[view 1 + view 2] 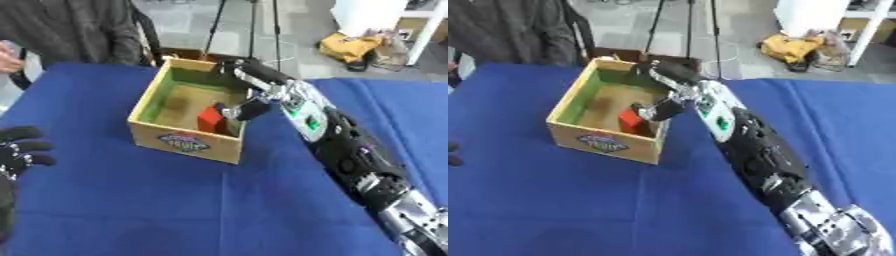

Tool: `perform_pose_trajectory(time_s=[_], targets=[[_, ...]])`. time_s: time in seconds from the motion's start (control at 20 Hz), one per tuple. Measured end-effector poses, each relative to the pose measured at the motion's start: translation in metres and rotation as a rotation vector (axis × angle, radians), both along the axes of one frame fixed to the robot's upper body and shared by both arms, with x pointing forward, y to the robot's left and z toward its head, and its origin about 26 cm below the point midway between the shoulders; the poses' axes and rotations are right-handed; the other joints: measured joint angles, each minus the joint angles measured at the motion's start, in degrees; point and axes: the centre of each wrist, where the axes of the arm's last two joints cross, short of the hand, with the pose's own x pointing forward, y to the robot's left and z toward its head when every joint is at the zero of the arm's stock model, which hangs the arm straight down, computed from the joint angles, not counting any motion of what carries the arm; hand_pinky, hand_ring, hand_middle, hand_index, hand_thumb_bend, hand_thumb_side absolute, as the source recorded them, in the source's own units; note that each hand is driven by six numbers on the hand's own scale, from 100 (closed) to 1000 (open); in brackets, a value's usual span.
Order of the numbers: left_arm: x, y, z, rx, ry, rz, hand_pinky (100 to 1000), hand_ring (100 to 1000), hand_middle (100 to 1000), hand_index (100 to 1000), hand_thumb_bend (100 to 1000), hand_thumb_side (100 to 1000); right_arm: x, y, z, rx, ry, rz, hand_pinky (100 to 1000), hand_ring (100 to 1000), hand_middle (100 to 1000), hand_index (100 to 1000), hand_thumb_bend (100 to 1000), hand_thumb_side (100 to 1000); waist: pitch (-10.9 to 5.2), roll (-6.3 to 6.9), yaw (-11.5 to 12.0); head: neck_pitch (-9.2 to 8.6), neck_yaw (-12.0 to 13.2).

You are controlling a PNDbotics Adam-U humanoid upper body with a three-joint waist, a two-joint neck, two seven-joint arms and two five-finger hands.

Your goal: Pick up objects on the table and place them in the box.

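Observation:
A wooden box (185, 143) with a green inner wall and a printed label on its front stands on the blue table (131, 210). A red block (210, 119) sits inside it, against the front right corner. My right arm reaches in from the lower right, and my right hand (262, 85) hangs over the box's right rim. Its fingers stretch straight toward the far rim, and its thumb (241, 110) points down beside the red block, touching or nearly touching it. My left hand (17, 152) is open at the left edge, fingers pointing right, clear of the box.
The blue cloth runs wide in front of the box and to its left. Beyond the table's far edge are a yellow bag (350, 46) on the floor, thin stand legs (254, 30) and white furniture (372, 15).

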Motion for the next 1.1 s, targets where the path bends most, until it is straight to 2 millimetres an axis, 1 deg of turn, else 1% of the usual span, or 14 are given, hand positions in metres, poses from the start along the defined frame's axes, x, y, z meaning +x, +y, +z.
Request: perform_pose_trajectory(time_s=[0.05, 0.1, 0.15, 0.25, 0.3, 0.35, 0.4, 0.45, 0.55, 0.65, 0.75, 0.8, 0.9, 1.1], targets=[[0.0, 0.003, -0.003, -0.001, 0.007, 0.015, 520, 602, 604, 675, 658, 828, -0.007, -0.005, 0.002, 0.063, 0.006, 0.012, 714, 1000, 833, 868, 100, 309, -0.29, 0.18, -1.7, 0.17, 1.4], [-0.001, 0.005, -0.004, -0.003, 0.012, 0.026, 520, 602, 604, 675, 658, 828, -0.015, -0.011, 0.006, 0.12, 0.017, 0.023, 714, 1000, 833, 868, 100, 309, -0.5, 0.36, -2.6, 0.3, 2.5], [-0.001, 0.006, -0.005, -0.005, 0.014, 0.035, 520, 602, 604, 675, 658, 828, -0.021, -0.014, 0.012, 0.163, 0.025, 0.038, 714, 1000, 833, 868, 100, 309, -0.59, 0.51, -2.8, 0.44, 3.3], [-0.001, 0.008, -0.007, -0.007, 0.017, 0.047, 520, 602, 604, 675, 658, 828, -0.03, -0.012, 0.023, 0.222, 0.039, 0.072, 714, 1000, 833, 868, 100, 309, -0.62, 0.45, -2.9, 0.6, 4.1], [-0.001, 0.009, -0.008, -0.005, 0.02, 0.052, 517, 601, 602, 673, 655, 827, -0.033, -0.01, 0.028, 0.241, 0.045, 0.085, 687, 1000, 819, 850, 100, 653, -0.62, 0.34, -3.0, 0.6, 4.6], [-0.001, 0.012, -0.009, -0.006, 0.023, 0.064, 517, 601, 602, 673, 655, 827, -0.035, -0.01, 0.029, 0.262, 0.057, 0.091, 687, 1000, 819, 850, 100, 653, -0.55, 0.31, -3.5, 0.6, 5.5], [0.0, 0.016, -0.01, -0.008, 0.025, 0.08, 517, 601, 602, 673, 653, 827, -0.037, -0.012, 0.025, 0.287, 0.075, 0.083, 678, 1000, 804, 842, 100, 712, -0.35, 0.28, -4.7, 0.58, 6.6], [0.0, 0.019, -0.011, -0.013, 0.028, 0.098, 516, 600, 602, 673, 653, 828, -0.038, -0.017, 0.019, 0.323, 0.096, 0.065, 672, 1000, 795, 835, 100, 733, -0.05, 0.38, -6.2, 0.52, 7.8], [0.002, 0.026, -0.013, -0.023, 0.034, 0.136, 515, 599, 602, 673, 652, 828, -0.041, -0.026, 0.002, 0.415, 0.146, 0.016, 667, 1000, 791, 831, 100, 755, 0.45, 1.17, -9.1, 0.21, 10.3], [0.002, 0.034, -0.016, -0.028, 0.04, 0.178, 515, 600, 602, 673, 653, 828, -0.044, -0.034, -0.019, 0.526, 0.196, -0.036, 665, 1000, 788, 829, 100, 768, 0.49, 1.9, -12.1, 0.05, 12.5], [0.002, 0.041, -0.018, -0.031, 0.044, 0.216, 515, 600, 602, 673, 653, 828, -0.051, -0.043, -0.034, 0.626, 0.226, -0.089, 662, 1000, 785, 826, 100, 773, 0.48, 1.98, -15.0, 0.03, 14.3], [0.002, 0.044, -0.019, -0.032, 0.045, 0.231, 515, 600, 602, 673, 653, 828, -0.055, -0.047, -0.039, 0.667, 0.234, -0.113, 661, 1000, 783, 825, 100, 773, 0.45, 1.99, -15.9, 0.02, 14.9], [0.001, 0.048, -0.019, -0.034, 0.045, 0.252, 515, 601, 602, 672, 652, 829, -0.065, -0.052, -0.047, 0.737, 0.247, -0.141, 657, 1000, 778, 822, 100, 775, 0.38, 2.18, -16.3, 0.02, 15.6], [0.001, 0.051, -0.022, -0.034, 0.052, 0.265, 514, 600, 602, 672, 652, 828, -0.087, -0.056, -0.06, 0.831, 0.256, -0.16, 648, 995, 764, 813, 100, 780, -0.14, 2.31, -16.4, 0.02, 15.8]])
